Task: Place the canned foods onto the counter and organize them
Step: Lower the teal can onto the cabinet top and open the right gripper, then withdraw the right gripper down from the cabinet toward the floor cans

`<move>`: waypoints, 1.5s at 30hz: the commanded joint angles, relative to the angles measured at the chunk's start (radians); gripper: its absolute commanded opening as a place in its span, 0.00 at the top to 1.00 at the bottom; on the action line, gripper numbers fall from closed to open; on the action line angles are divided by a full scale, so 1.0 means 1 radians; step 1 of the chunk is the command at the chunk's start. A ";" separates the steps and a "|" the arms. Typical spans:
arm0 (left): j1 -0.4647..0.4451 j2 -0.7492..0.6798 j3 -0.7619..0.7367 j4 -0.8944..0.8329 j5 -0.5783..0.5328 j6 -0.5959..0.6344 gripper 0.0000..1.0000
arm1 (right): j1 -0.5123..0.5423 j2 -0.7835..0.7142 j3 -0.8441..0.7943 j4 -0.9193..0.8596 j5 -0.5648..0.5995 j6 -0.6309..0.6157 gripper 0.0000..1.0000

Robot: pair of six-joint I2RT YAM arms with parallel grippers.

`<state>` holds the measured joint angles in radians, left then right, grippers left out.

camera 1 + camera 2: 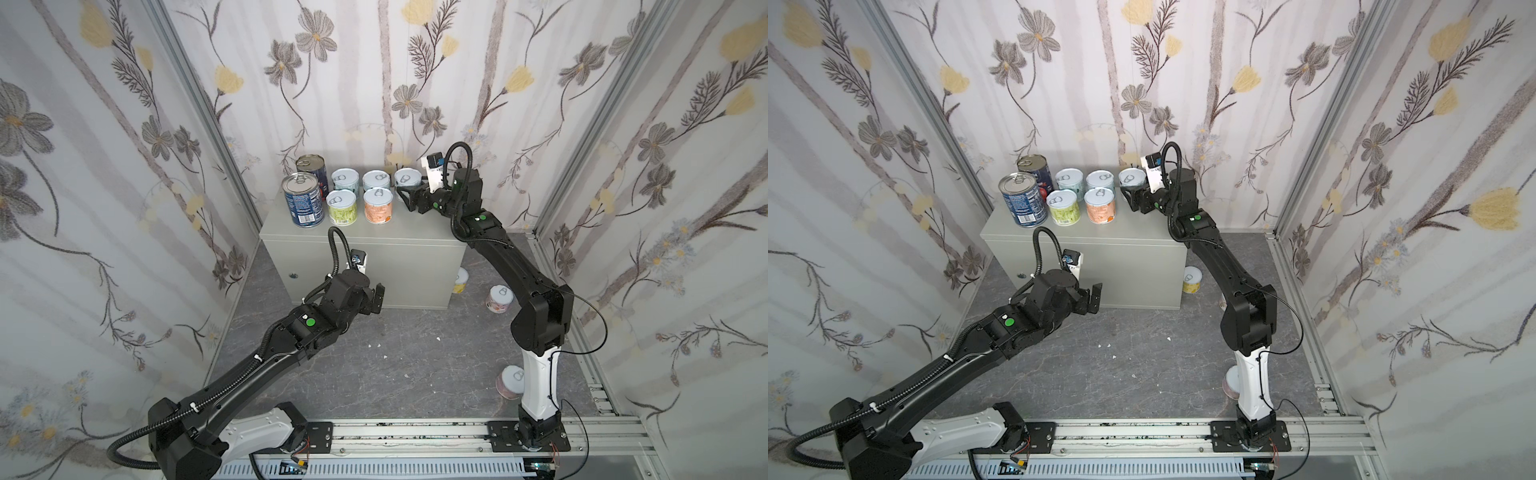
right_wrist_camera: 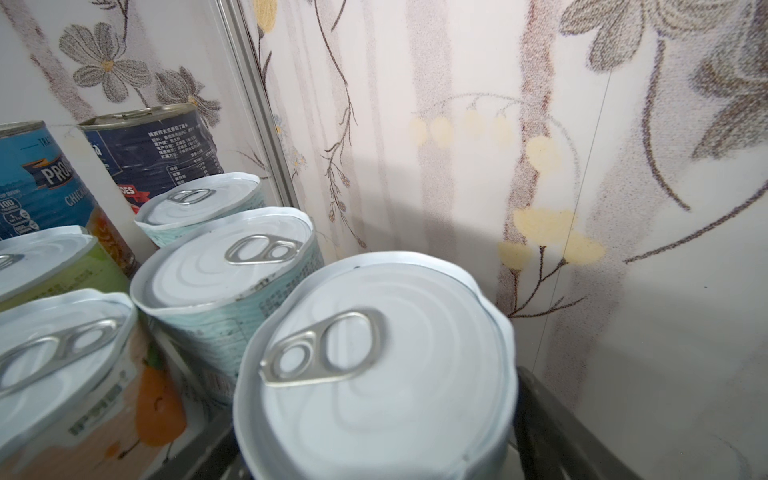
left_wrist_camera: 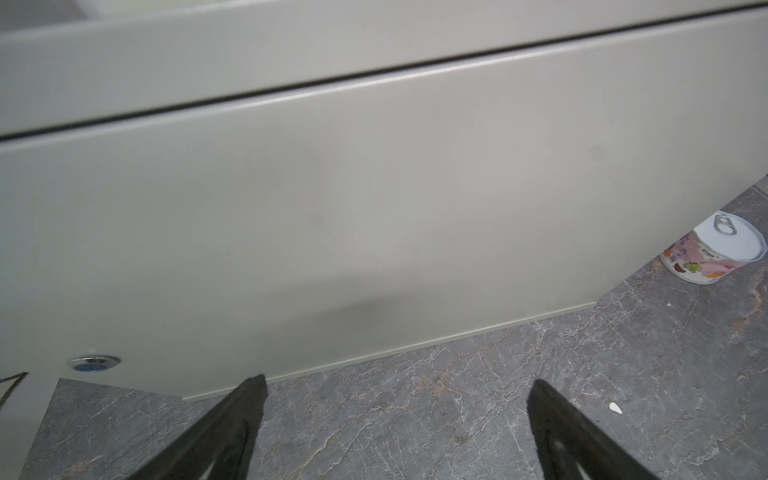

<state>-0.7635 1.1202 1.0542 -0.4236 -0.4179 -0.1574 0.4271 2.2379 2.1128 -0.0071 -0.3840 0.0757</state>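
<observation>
On the grey counter (image 1: 428,226) (image 1: 1133,257) stand two tall blue cans (image 1: 303,203) and several short pastel cans (image 1: 359,193) in two rows. A further short can (image 1: 406,178) (image 1: 1131,178) (image 2: 374,374) stands at the right end of the back row. My right gripper (image 1: 405,196) (image 1: 1129,198) (image 2: 374,403) is open around this can, its dark fingers (image 2: 536,399) close along both sides. My left gripper (image 1: 376,297) (image 1: 1094,297) (image 3: 397,386) hangs open and empty in front of the counter's face (image 3: 374,208).
Short cans stay on the dark marble floor: a yellow one (image 1: 460,280) (image 1: 1192,279) by the counter's right end, a pink one (image 1: 500,298) (image 3: 715,253) beside it, another (image 1: 512,380) next to the right arm's white base. Flowered walls enclose the cell.
</observation>
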 commanded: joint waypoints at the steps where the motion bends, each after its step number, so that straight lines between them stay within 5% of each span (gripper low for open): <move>1: 0.003 -0.002 -0.006 0.010 -0.012 0.000 0.00 | 0.005 0.014 0.000 -0.069 -0.008 0.013 0.15; 13: 0.005 -0.025 -0.021 0.009 -0.012 -0.003 0.00 | 0.015 -0.015 0.000 -0.082 0.013 0.004 0.00; 26: 0.005 -0.088 -0.041 0.008 -0.009 -0.027 0.00 | 0.015 -0.194 -0.077 -0.110 0.058 -0.028 0.00; 32: 0.005 -0.119 -0.067 0.010 -0.002 -0.047 0.00 | 0.016 -0.389 -0.266 -0.068 0.115 -0.003 0.00; 45: 0.006 -0.152 -0.140 0.032 0.042 -0.093 0.00 | 0.012 -0.890 -0.849 -0.102 0.503 0.221 0.00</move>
<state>-0.7593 0.9764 0.9260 -0.4213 -0.3935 -0.2192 0.4389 1.3952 1.3281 -0.1169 0.0013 0.2222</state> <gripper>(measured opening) 0.997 0.996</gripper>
